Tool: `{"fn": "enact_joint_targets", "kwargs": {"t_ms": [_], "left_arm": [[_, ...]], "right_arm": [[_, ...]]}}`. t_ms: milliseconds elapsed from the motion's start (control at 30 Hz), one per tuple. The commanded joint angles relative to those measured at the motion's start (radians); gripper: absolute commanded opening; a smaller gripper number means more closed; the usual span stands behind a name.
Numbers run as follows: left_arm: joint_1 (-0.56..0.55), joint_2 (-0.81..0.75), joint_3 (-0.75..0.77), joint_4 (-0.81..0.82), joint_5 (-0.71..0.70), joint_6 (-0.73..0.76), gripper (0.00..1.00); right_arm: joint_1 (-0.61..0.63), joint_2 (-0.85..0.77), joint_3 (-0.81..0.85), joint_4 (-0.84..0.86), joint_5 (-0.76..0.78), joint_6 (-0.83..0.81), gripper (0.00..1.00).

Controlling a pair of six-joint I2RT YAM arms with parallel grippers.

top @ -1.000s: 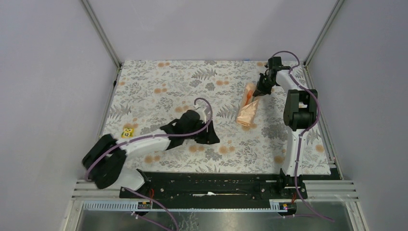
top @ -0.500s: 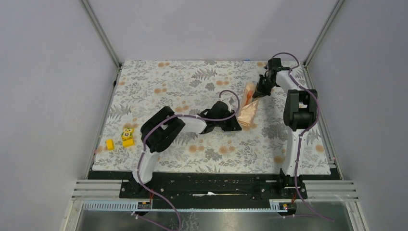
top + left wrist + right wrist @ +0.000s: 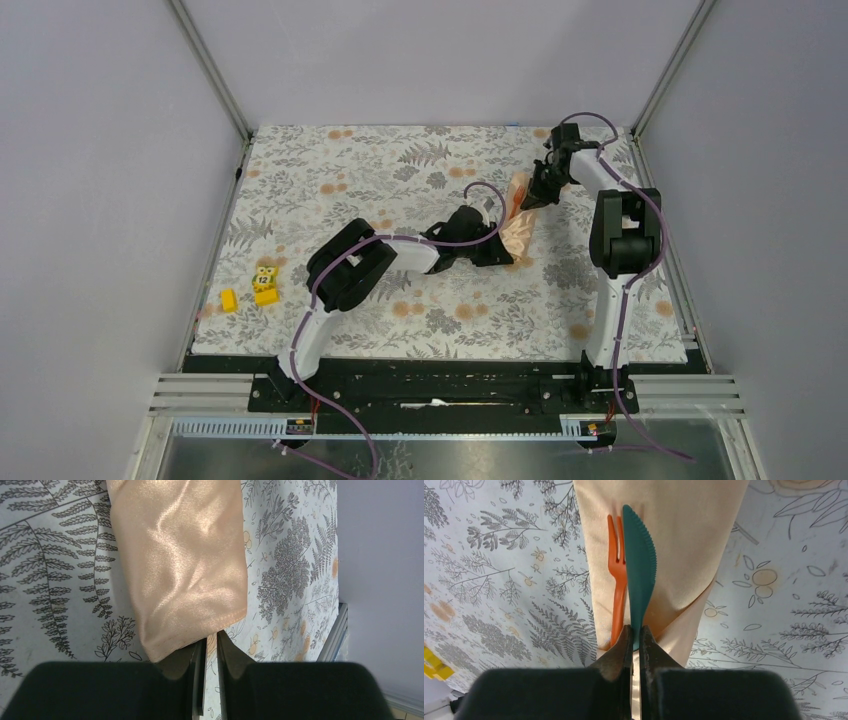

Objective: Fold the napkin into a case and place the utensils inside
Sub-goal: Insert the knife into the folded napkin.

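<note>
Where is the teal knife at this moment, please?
In the right wrist view, the teal knife lies on the peach napkin case, close beside the orange fork, with its handle end between the tips of the right tool.

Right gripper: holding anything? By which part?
The teal knife, pinched at its handle end between the right gripper's shut fingers. The orange fork lies alongside; its handle end is hidden behind a finger.

Floral tablecloth (image 3: 330,160): peach case (image 3: 518,228), yellow blocks (image 3: 229,299)
</note>
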Motion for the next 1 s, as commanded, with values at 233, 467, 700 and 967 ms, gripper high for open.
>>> {"fn": "enact_joint_targets", "kwargs": {"t_ms": [233,467,700,967], "left_arm": [[-0.005,0.018,-0.003,0.011,-0.024,0.012,0.18],[-0.004,-0.004,-0.024,0.014,-0.028,0.016,0.18],[-0.004,-0.016,-0.042,0.017,-0.027,0.012,0.18],[-0.005,-0.043,-0.058,0.019,-0.024,0.015,0.18]], "right_arm": [[0.039,-0.088,-0.040,-0.042,0.064,0.014,0.10],[0.038,-0.061,-0.009,-0.061,0.110,0.009,0.14],[0.039,-0.064,0.018,-0.069,0.119,0.004,0.24],[0.039,-0.069,0.047,-0.081,0.162,0.001,0.31]]}}
